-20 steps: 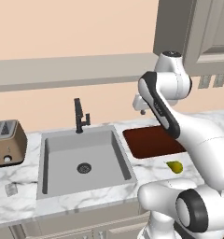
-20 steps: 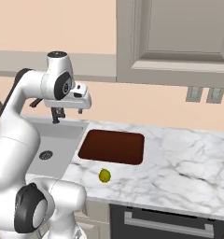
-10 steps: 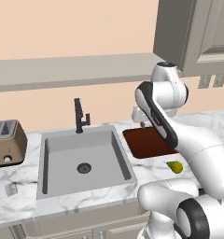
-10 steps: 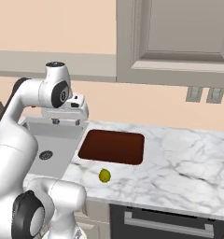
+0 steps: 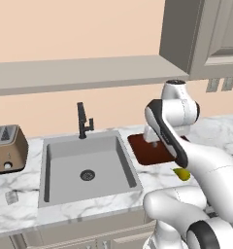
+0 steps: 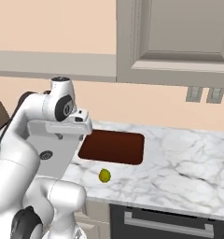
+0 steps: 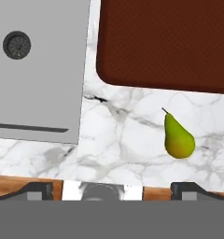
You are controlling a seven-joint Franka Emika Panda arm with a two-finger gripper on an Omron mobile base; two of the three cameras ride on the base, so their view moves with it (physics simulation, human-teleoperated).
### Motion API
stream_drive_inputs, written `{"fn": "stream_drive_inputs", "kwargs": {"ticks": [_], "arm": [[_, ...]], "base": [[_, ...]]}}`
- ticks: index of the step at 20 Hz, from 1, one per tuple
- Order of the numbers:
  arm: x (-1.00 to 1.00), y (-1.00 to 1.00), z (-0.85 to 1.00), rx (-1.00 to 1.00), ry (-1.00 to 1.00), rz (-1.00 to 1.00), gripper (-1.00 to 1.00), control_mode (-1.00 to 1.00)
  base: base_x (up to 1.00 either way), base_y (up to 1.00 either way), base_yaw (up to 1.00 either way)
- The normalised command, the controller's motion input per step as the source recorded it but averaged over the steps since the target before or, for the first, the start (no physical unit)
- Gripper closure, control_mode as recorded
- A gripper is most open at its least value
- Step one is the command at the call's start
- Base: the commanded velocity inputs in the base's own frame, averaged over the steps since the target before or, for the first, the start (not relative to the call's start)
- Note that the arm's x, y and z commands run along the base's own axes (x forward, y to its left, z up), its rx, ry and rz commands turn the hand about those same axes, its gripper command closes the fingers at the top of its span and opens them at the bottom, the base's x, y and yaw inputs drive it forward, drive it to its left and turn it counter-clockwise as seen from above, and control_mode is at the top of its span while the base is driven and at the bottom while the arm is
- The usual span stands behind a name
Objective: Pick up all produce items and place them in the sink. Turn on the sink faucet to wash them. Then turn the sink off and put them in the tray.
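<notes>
1. A small yellow-green pear (image 7: 178,137) with a thin stem lies on the white marble worktop (image 7: 123,140). It sits near the front edge, just in front of the flat dark red-brown tray (image 7: 165,42).
2. The pear touches neither the tray nor the grey sink basin (image 7: 39,70). A strip of marble lies between the sink and the tray.
3. From the right base camera the pear (image 6: 104,175) looks like a tiny yellow ball, so its shape is hard to make out there. The tray (image 6: 113,146) is behind it.
4. From the left base camera the white arm hides very little of the pear (image 5: 182,173). Almost all of its yellow-green body shows. The arm also covers part of the tray (image 5: 147,151).
5. The sink (image 5: 84,168) has a round dark drain (image 5: 87,175). The thin black faucet (image 5: 82,120) stands at the back of it.
6. A brown toaster (image 5: 7,148) stands on the left, cut off by the edge of the picture.
7. The gripper (image 7: 111,189) hangs above the worktop and looks straight down. Its two dark tips are far apart, so it is wide open. Nothing is between them. The pear is under it, a little to the side of the right tip.
8. From both base cameras the gripper's fingers are hard to see.
</notes>
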Motion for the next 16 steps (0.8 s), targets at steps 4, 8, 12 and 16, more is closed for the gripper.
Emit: {"fn": "stream_drive_inputs", "kwargs": {"ticks": [4, 8, 12, 16], "arm": [[-0.27, -0.45, -0.29, 0.00, 0.00, 0.00, -1.00, -1.00], [-0.21, -0.39, -0.35, 0.00, 0.01, 0.00, -1.00, -1.00], [-0.11, -0.42, -0.34, 0.00, 0.03, 0.00, -1.00, -1.00], [-0.04, -0.45, -0.30, 0.02, 0.03, 0.00, -1.00, -1.00]], "base": [[0.00, 0.00, 0.00], [0.00, 0.00, 0.00], [0.00, 0.00, 0.00], [0.00, 0.00, 0.00]]}}
